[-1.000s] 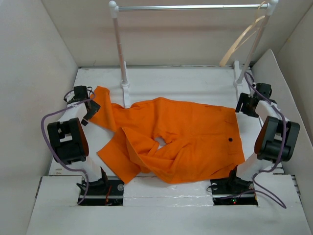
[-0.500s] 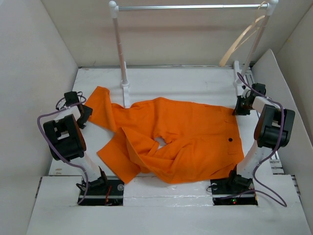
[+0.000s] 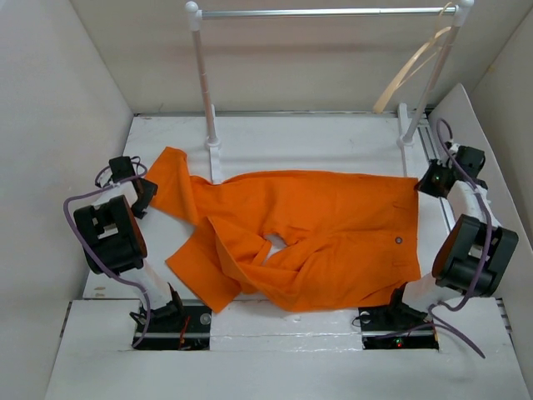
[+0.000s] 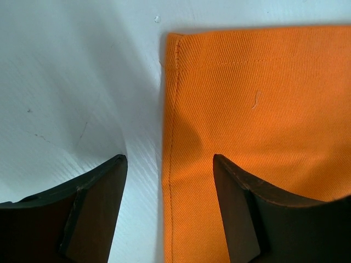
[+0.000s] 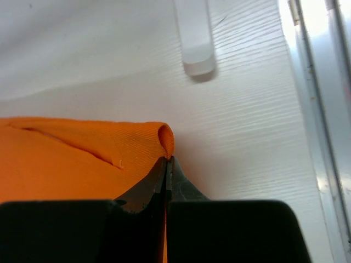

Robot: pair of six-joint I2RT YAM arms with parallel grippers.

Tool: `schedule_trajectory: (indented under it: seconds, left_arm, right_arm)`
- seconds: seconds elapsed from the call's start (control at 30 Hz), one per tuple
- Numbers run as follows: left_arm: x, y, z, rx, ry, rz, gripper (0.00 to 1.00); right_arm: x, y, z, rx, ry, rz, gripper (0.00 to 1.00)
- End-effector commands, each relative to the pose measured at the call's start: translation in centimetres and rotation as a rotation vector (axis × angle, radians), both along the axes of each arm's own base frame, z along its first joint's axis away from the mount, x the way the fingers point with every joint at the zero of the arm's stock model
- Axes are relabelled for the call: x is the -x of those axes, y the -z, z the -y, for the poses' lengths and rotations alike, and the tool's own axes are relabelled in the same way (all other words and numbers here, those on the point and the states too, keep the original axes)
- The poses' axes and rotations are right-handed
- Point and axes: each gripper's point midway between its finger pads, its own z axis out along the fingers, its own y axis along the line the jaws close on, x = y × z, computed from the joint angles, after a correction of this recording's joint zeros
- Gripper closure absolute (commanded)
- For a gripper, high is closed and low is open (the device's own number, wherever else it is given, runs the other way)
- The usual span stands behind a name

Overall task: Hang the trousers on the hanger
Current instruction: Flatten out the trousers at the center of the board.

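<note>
Step in hand: getting a grip on the trousers (image 3: 308,233), only the far-right waistband corner lifted yet.

- Trousers lay spread on the desk (image 3: 316,137), waistband to the right, legs to the left. One leg ran to the far left, the other was folded over at the near left. Button (image 3: 398,240) faced up near the right edge.
- Right end effector (image 5: 166,161) was fully closed on the far-right waistband corner. Wrist view showed a small roll of orange cloth pinched at the tips, the corner held clear of the desk.
- Left end effector (image 4: 167,164) was wide open and held nothing. It straddled the side seam of the far-left leg just short of the hem corner: one finger over bare desk, the other over cloth. Couldn't tell if the tips touched the desk.
- Hanger (image 3: 408,71) hung from the rack (image 3: 316,12) at the far right end of the bar, beside the right post, well apart from the trousers and untouched.

My read of the next move: left needs to drop onto that edge and close, taking cloth rather than just the seam. With both ends held, lift and carry right and far towards the hanger. The hanger hangs free on its hook, so it will likely swing if the cloth drags on it. The folded near leg may trail and snag on the way up.
</note>
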Motion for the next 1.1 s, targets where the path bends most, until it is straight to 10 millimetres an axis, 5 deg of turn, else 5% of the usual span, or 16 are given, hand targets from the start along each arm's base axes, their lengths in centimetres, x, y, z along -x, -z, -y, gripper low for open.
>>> schedule_trajectory:
  seconds: [0.0, 0.07, 0.17, 0.23, 0.3, 0.33, 0.37, 0.4, 0.47, 0.5, 0.53, 0.63, 0.73, 0.87, 1.0, 1.07]
  left_arm:
    - [1.7, 0.9, 1.0, 0.026, 0.021, -0.044, 0.39]
    - [1.5, 0.6, 1.1, 0.026, 0.031, -0.037, 0.38]
    - [1.6, 0.1, 1.3, 0.031, 0.042, -0.033, 0.38]
    - [2.0, 0.1, 1.4, 0.031, 0.046, -0.037, 0.38]
    - [2.1, -0.2, 1.4, 0.019, 0.050, -0.024, 0.38]
    - [2.4, 0.2, 1.6, 0.023, 0.058, -0.027, 0.37]
    - [2.4, 0.4, 1.6, 0.023, 0.065, -0.027, 0.36]
    - [2.4, 0.4, 1.6, 0.023, 0.065, -0.027, 0.36]
    - [2.6, 1.6, 1.6, 0.033, 0.066, -0.072, 0.35]
    - [2.0, 1.5, 1.3, 0.028, 0.072, -0.074, 0.35]
    - [1.9, 1.8, 1.0, 0.020, 0.070, -0.089, 0.35]
    - [1.2, 2.4, 0.3, -0.011, 0.068, -0.135, 0.36]
    - [0.3, 2.8, 0.4, -0.009, 0.078, -0.136, 0.50]
    - [-0.4, 3.3, 0.8, 0.002, 0.099, -0.157, 1.00]
    - [1.2, 2.9, -1.0, 0.023, 0.039, -0.169, 1.00]
    - [2.2, 0.7, -2.8, -0.007, -0.026, -0.127, 1.00]
  right_arm:
    - [-0.6, -3.7, 3.9, 0.063, 0.133, 0.078, 1.00]
    - [-1.5, -5.2, 5.6, 0.084, 0.172, 0.106, 1.00]
    - [-2.4, -4.7, 7.3, 0.104, 0.207, 0.042, 1.00]
    - [-3.4, -5.1, 8.1, 0.115, 0.206, 0.026, 0.67]
    - [-4.2, -5.4, 6.2, 0.107, 0.120, 0.000, 0.36]
    - [-4.2, -6.1, 5.2, 0.105, 0.092, 0.018, 0.33]
    - [-3.7, -5.5, 2.1, 0.118, 0.007, 0.048, 0.33]
    - [-3.7, -5.5, 2.0, 0.118, 0.007, 0.048, 0.33]
    - [-3.0, -8.3, -1.3, 0.144, -0.050, 0.157, 0.35]
    - [-1.7, -6.4, -3.6, 0.088, -0.086, 0.145, 0.36]
    - [-1.1, -7.8, -5.2, 0.090, -0.120, 0.200, 0.37]
    - [0.9, -6.4, -11.8, 0.040, -0.310, 0.225, 0.39]
    - [3.6, -6.1, -18.2, 0.007, -0.473, 0.248, 0.40]
    - [6.1, -6.0, -23.7, -0.018, -0.583, 0.284, 0.40]
    - [7.0, -3.8, -26.5, -0.013, -0.667, 0.204, 0.39]
    - [7.6, -3.5, -28.0, 0.001, -0.717, 0.194, 0.39]
